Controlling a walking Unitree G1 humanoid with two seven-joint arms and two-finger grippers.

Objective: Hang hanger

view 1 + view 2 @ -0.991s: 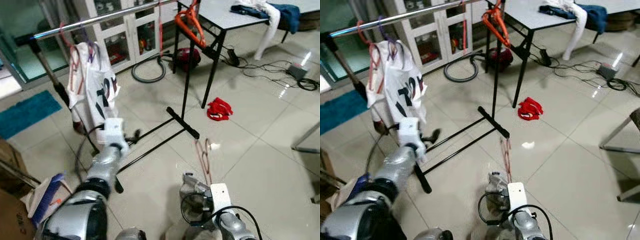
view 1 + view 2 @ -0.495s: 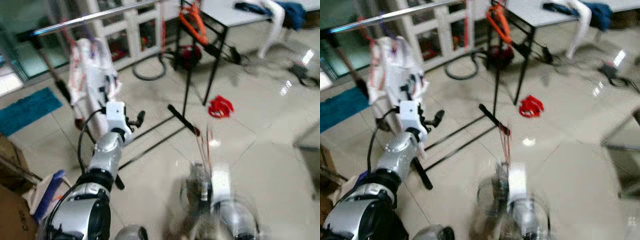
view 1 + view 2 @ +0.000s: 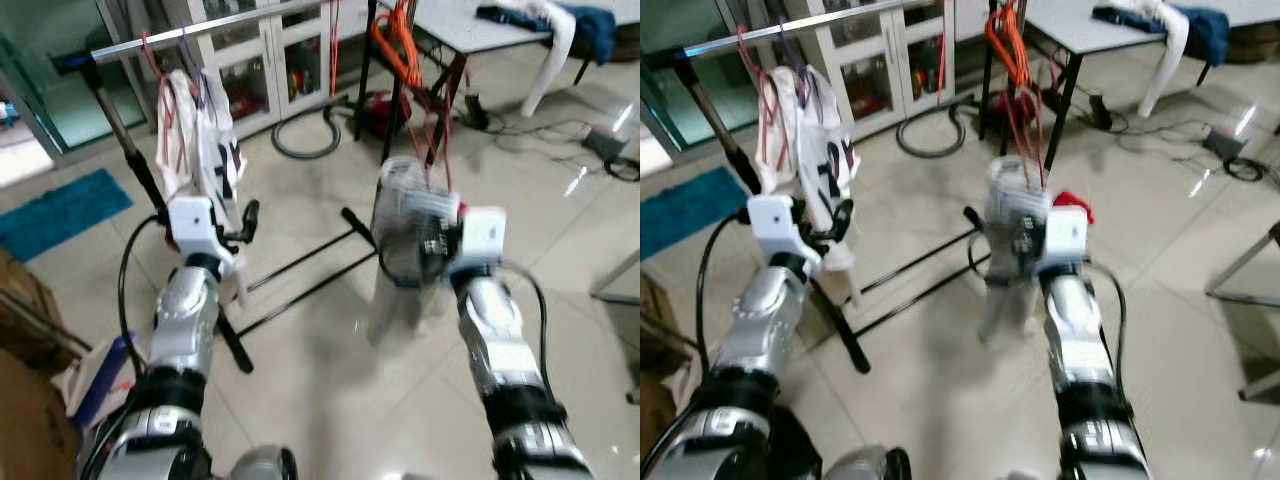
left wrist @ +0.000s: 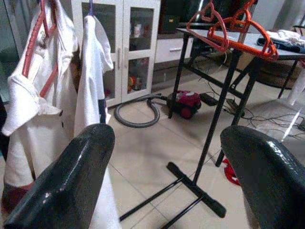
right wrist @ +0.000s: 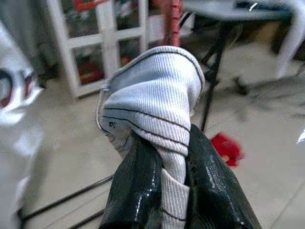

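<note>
My right gripper [image 3: 425, 240] is raised in front of me, shut on a grey ribbed garment [image 3: 400, 215] that hangs on a thin red hanger [image 3: 433, 140]. The wrist view shows the fingers [image 5: 138, 176] pinching the cloth, with the red hanger hook [image 5: 171, 19] above. The silver clothes rail [image 3: 220, 22] runs across the back, carrying white shirts [image 3: 195, 145] on hangers at its left end. Orange hangers [image 3: 395, 40] hang at its right end. My left gripper [image 3: 248, 215] is held up near the white shirts, open, with nothing between its fingers.
The rack's black base bars [image 3: 300, 285] lie on the tiled floor between my arms. A table [image 3: 470, 30] stands at the back right with clothes on it. A red vacuum [image 3: 375, 105] and hose, a red cloth [image 3: 1070, 200], cables [image 3: 610, 150], a blue mat [image 3: 60, 210].
My right arm has risen from near the floor to chest height, lifting the hanger and grey garment toward the rail. The left gripper has risen a little. The camera has shifted.
</note>
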